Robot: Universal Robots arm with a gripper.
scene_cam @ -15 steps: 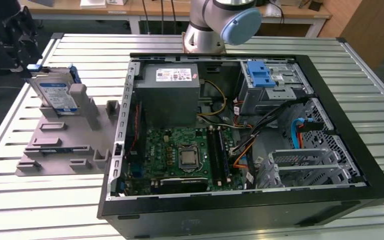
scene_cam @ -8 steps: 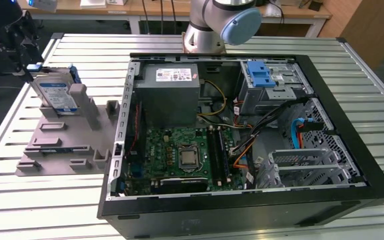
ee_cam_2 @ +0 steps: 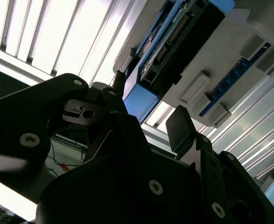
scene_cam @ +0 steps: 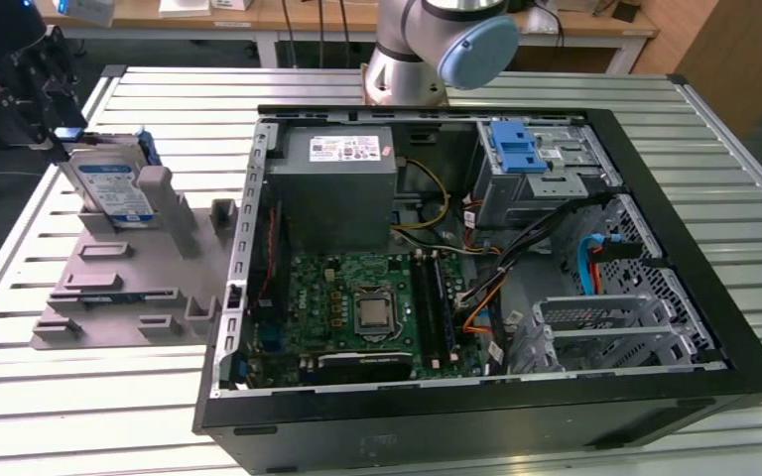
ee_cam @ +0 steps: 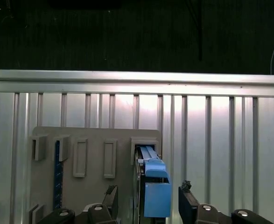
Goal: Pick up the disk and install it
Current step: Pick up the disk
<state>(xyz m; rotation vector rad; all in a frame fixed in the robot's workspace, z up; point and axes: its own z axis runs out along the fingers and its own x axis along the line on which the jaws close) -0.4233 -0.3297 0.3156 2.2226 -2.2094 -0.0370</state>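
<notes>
Gripper (scene_cam: 61, 129) hangs at the exterior view's left, dark and pointing down, just above the upper edge of the disk (scene_cam: 110, 183). The arm (scene_cam: 415, 50) has its grey base joint with a blue cap at the far side of the table (scene_cam: 90, 416), behind the open computer case (scene_cam: 487, 421). The disk stands upright on its edge in a slot of the grey holder (scene_cam: 116, 288), which lies on the slatted metal table, beside the case and apart from it. Its white-and-blue label faces the camera and the blue carrier bracket shows at its upper edge. Inside the case I see the large grey box with a white sticker (scene_cam: 341, 183), the green board (scene_cam: 368, 307) and the metal cage with a blue latch (scene_cam: 527, 149).

In the second wrist view the camera looks along the black gripper body toward the disk (ee_cam_2: 174, 42). The two fingers (ee_cam_2: 181, 128) are spread apart, and the blue end of the bracket is between them but a little beyond their tips; I see no contact.

In the first wrist view the gripper looks straight down on the holder. The disk (ee_cam: 155, 186) is seen from its thin edge, with one finger on each side and a strip of free space between each finger and the bracket. So the gripper is released and holds nothing, and the disk sits in its slot.
</notes>
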